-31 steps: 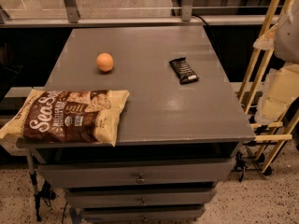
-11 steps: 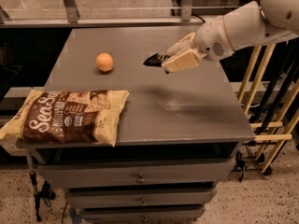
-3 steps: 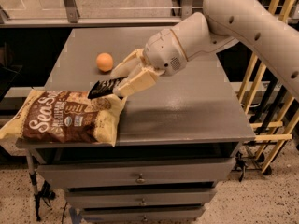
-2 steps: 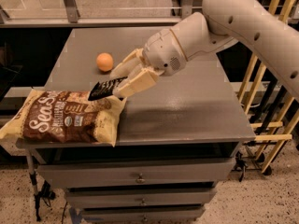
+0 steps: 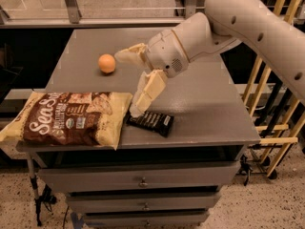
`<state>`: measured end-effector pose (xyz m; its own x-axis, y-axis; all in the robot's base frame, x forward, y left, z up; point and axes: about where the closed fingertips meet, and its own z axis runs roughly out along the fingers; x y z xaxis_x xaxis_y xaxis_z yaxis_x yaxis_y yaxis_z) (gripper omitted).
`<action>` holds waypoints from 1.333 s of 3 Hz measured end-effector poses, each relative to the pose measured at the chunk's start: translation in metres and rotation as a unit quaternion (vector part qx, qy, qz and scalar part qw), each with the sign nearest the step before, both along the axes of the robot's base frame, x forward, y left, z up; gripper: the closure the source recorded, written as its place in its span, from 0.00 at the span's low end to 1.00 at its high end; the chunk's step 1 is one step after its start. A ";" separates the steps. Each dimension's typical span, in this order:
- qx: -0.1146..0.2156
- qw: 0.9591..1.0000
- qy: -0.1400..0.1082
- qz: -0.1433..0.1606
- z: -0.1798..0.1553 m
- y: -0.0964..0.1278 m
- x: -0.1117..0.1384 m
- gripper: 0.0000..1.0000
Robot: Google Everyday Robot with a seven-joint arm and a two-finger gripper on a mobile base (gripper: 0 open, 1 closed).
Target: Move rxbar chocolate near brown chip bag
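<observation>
Rxbar chocolate (image 5: 150,121) now flat on table (image 5: 205,94), just beside brown chip bag (image 5: 71,118); a second ago pinched aloft. Tool (image 5: 127,84) spread wide above it. Placement looks done.

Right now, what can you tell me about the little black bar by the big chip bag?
The small flat rectangular bar in a glossy black wrapper with faint pale lettering lies flat on the grey metal table, near its front edge, right beside the large brown chip bag. The robot's cream gripper, jaws open, hangs over its left end.
</observation>
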<state>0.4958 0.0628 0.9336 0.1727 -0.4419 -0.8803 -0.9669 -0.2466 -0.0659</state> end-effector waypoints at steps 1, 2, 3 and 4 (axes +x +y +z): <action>-0.001 1.000 -0.001 0.003 -0.001 -0.001 0.000 0.00; -0.009 1.000 -0.004 0.020 -0.005 -0.008 0.000 0.00; -0.056 0.998 -0.016 0.021 -0.014 -0.035 0.016 0.00; -0.083 0.996 -0.035 -0.005 -0.019 -0.082 0.043 0.00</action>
<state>0.5385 -0.0190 0.9150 0.2260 -0.5821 -0.7811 -0.9639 -0.2497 -0.0928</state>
